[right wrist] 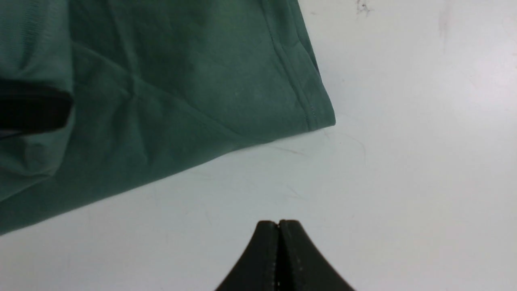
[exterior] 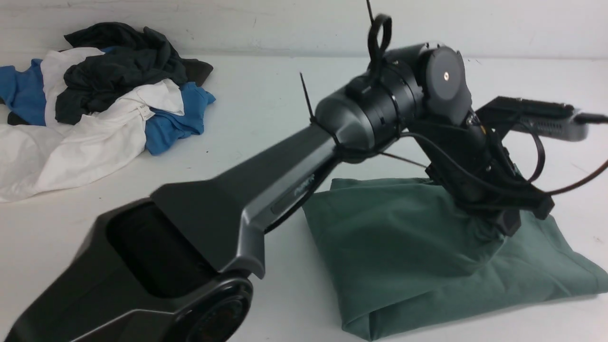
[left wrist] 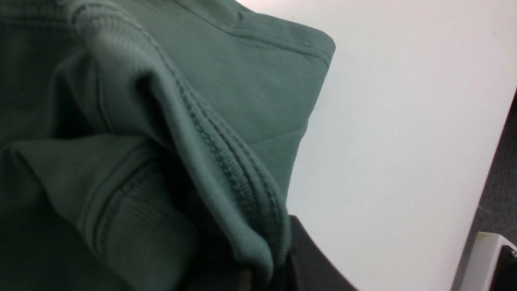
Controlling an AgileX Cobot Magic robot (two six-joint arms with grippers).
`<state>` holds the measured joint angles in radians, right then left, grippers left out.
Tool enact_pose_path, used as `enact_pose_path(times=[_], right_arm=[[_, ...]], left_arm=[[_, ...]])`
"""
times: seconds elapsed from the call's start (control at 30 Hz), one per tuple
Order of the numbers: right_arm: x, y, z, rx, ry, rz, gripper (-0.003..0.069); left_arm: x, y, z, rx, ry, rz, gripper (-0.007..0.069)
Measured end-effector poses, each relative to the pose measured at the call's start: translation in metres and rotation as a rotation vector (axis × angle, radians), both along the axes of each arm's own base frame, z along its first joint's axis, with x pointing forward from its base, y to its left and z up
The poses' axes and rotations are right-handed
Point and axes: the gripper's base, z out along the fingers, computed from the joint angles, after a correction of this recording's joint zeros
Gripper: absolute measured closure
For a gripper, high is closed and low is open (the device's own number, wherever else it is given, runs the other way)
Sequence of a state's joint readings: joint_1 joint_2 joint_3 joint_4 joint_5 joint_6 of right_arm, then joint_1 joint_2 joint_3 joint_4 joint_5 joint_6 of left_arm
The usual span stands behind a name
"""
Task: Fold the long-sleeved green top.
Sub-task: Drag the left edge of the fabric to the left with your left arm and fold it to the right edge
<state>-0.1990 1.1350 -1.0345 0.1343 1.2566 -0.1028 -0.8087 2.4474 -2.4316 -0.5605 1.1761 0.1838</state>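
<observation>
The green long-sleeved top (exterior: 403, 237) lies on the bench (exterior: 285, 294), partly folded. My left end effector (left wrist: 268, 262) is closed on its fabric — one bunched edge is pinched and lifted. My right end effector (right wrist: 278, 258) is fully closed — it holds nothing, near the top's edge. Other clothes (exterior: 109, 99) lie in a pile, well apart.

A white tabletop (exterior: 266, 85) is spreading across the scene, faint marks showing on its surface. Behind it, a pale wall (exterior: 294, 23) is running along the back. Beyond one table edge, dark gray, rough-textured flooring (left wrist: 499, 194) is showing.
</observation>
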Motion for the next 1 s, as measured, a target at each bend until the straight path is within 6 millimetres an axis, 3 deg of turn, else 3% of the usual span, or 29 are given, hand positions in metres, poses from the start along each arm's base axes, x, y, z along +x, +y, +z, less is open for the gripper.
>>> enact_pose_path(times=[0.13,0.23,0.43,0.47,0.5,0.57,0.7,0.8,0.9,0.93,1.0], right_arm=[[0.000,0.001,0.000,0.011,-0.003,0.000,0.0673],[0.000,0.001,0.000,0.014,-0.004,0.000,0.0673],[0.000,0.002,-0.001,0.023,-0.001,-0.001,0.0673],[0.000,0.003,-0.004,0.036,0.001,-0.001,0.0673],[0.001,0.003,-0.004,0.040,0.000,-0.001,0.0673],[0.005,0.005,-0.011,0.073,-0.010,-0.004,0.0673],[0.023,0.007,-0.025,0.136,-0.002,0.021,0.0659],[0.043,0.010,-0.044,0.212,0.037,0.034,0.0610],[0.057,0.012,-0.058,0.265,0.073,0.052,0.0558],[0.071,0.016,-0.069,0.290,0.096,0.098,0.0503],[0.087,0.022,-0.079,0.285,0.102,0.150,0.0442]], left_arm=[[0.004,-0.009,-0.023,0.008,-0.012,-0.009,0.0578],[0.006,-0.010,-0.030,0.015,-0.011,-0.007,0.0485],[0.009,-0.006,-0.011,-0.015,-0.054,-0.010,0.0266],[0.012,0.000,0.006,-0.033,-0.079,-0.007,0.0208],[0.013,0.002,0.009,-0.033,-0.080,-0.006,0.0202],[0.023,0.027,0.055,-0.073,-0.154,0.016,0.0150],[0.042,0.078,0.119,-0.134,-0.283,0.146,0.0144],[0.055,0.135,0.167,-0.172,-0.329,0.318,0.0167],[0.062,0.172,0.187,-0.185,-0.335,0.430,0.0201],[0.065,0.197,0.202,-0.205,-0.338,0.507,0.0240],[0.066,0.216,0.211,-0.221,-0.327,0.553,0.0293]])
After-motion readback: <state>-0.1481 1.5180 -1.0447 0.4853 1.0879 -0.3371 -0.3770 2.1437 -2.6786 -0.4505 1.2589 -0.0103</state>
